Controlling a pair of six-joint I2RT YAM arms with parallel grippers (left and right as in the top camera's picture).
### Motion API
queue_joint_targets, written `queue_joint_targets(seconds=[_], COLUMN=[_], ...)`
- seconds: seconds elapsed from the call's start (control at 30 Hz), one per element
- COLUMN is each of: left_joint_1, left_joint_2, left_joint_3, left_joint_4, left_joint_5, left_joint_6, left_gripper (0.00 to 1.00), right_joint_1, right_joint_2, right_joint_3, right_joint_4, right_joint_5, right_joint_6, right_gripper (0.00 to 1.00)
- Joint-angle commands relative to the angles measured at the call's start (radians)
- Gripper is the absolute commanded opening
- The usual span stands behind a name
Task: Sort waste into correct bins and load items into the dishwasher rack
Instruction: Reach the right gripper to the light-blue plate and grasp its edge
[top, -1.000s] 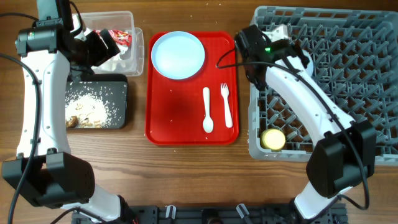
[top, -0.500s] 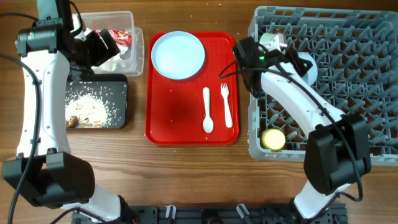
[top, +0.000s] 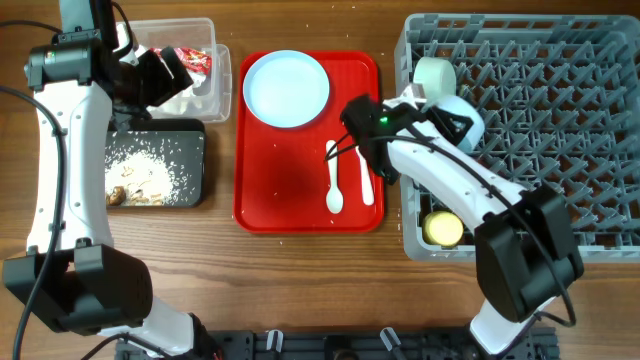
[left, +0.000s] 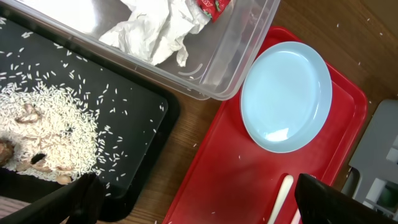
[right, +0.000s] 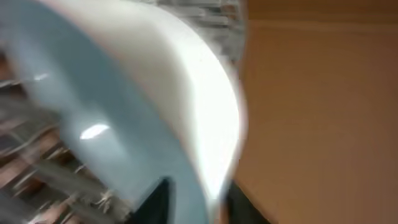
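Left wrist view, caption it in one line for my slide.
Open left gripper frames rice on black tray, napkin and red wrapper in clear tub, pale blue plate on red tray.

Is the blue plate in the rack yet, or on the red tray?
On the tray: the plate lies flat at its far end, outside the rack.

So the flat red tray (top: 265, 200) has the pale blue round plate (top: 287, 88), white plastic spoon (top: 333, 185) and white plastic fork (top: 367, 192) on it. Big grey pegged plastic crate (top: 540, 150) on the right holds a pale green cup, a pale blue bowl (top: 435, 73) and a small yellow cup (top: 443, 228).
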Motion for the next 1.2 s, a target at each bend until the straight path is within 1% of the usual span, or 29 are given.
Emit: queue_joint_targets(seconds=[0.0, 0.07, 0.23, 0.3, 0.4, 0.47, 0.5, 0.53, 0.6, 0.63, 0.67, 0.7, 0.73, 0.77, 0.8, 0.83, 0.87, 0.9, 0.97, 1.03, 1.07, 1.1, 1.17], left_joint_1=[0.006, 0.006, 0.006, 0.006, 0.006, 0.006, 0.006, 0.006, 0.006, 0.006, 0.006, 0.006, 0.006, 0.006, 0.006, 0.006, 0.006, 0.006, 0.006, 0.006, 0.006, 0.006, 0.006], left_joint_2=[-0.009, -0.009, -0.009, -0.009, -0.009, -0.009, -0.009, -0.009, -0.009, -0.009, -0.009, -0.009, -0.009, -0.009, -0.009, -0.009, -0.009, -0.009, -0.009, -0.009, -0.009, -0.009, -0.009], left_joint_3=[0.008, 0.008, 0.008, 0.008, 0.008, 0.008, 0.008, 0.008, 0.008, 0.008, 0.008, 0.008, 0.008, 0.008, 0.008, 0.008, 0.008, 0.008, 0.008, 0.008, 0.008, 0.008, 0.008], left_joint_4=[0.0, 0.0, 0.0, 0.0, 0.0, 0.0, 0.0, 0.0, 0.0, 0.0, 0.0, 0.0, 0.0, 0.0, 0.0, 0.0, 0.0, 0.0, 0.0, 0.0, 0.0, 0.0, 0.0], left_joint_5=[-0.005, -0.005, -0.006, -0.005, -0.005, -0.006, -0.006, -0.006, -0.005, -0.006, -0.006, -0.005, -0.006, -0.005, -0.006, -0.006, -0.005, -0.006, -0.005, -0.006, -0.005, -0.006, -0.006], left_joint_6=[0.002, 0.002, 0.002, 0.002, 0.002, 0.002, 0.002, 0.002, 0.002, 0.002, 0.002, 0.002, 0.002, 0.002, 0.002, 0.002, 0.002, 0.002, 0.002, 0.002, 0.002, 0.002, 0.002], left_gripper=[1.0, 1.0, 1.0, 1.0, 1.0, 1.0, 1.0, 1.0, 1.0, 1.0, 1.0, 1.0, 1.0, 1.0, 1.0, 1.0, 1.0, 1.0, 1.0, 1.0, 1.0, 1.0, 1.0], right_joint_1=[0.038, 0.06, 0.074, 0.074, 0.074, 0.074, 0.074, 0.074, 0.074, 0.074, 0.074, 0.074, 0.074, 0.074, 0.074, 0.074, 0.074, 0.074, 0.074, 0.069, 0.062, 0.051, 0.024], right_joint_2=[0.023, 0.022, -0.008, -0.043, -0.106, -0.154, -0.175, -0.197, -0.205, -0.204, -0.204, -0.203, -0.201, -0.197, -0.19, -0.17, -0.151, -0.122, -0.037, 0.064, 0.105, 0.143, 0.217], right_joint_3=[-0.013, -0.012, 0.054, 0.094, 0.169, 0.183, 0.183, 0.183, 0.183, 0.182, 0.182, 0.18, 0.174, 0.165, 0.16, 0.158, 0.158, 0.158, 0.158, 0.169, 0.183, 0.198, 0.208], right_joint_4=[-0.045, -0.061, -0.092, -0.091, -0.071, 0.019, 0.063, 0.115, 0.176, 0.242, 0.291, 0.326, 0.42, 0.5, 0.55, 0.607, 0.639, 0.67, 0.74, 0.797, 0.798, 0.798, 0.819], right_joint_5=[-0.204, -0.215, -0.265, -0.27, -0.272, -0.328, -0.412, -0.594, -0.823, -1.042, -1.186, -1.25, -1.349, -1.391, -1.392, -1.352, -1.309, -1.266, -1.166, -1.133, -1.127, -1.122, -1.113], right_joint_6=[0.009, 0.013, 0.01, 0.009, -0.01, -0.045, -0.044, -0.045, -0.073, -0.066, -0.06, -0.035, 0.034, 0.075, 0.114, 0.182, 0.226, 0.25, 0.345, 0.445, 0.485, 0.516, 0.536], right_gripper=[0.65, 0.8, 0.84, 1.0, 1.0, 1.0, 1.0, 1.0, 1.0, 1.0, 1.0, 1.0, 1.0, 1.0, 1.0, 1.0, 0.96, 0.88, 0.75, 0.68, 0.62, 0.57, 0.52])
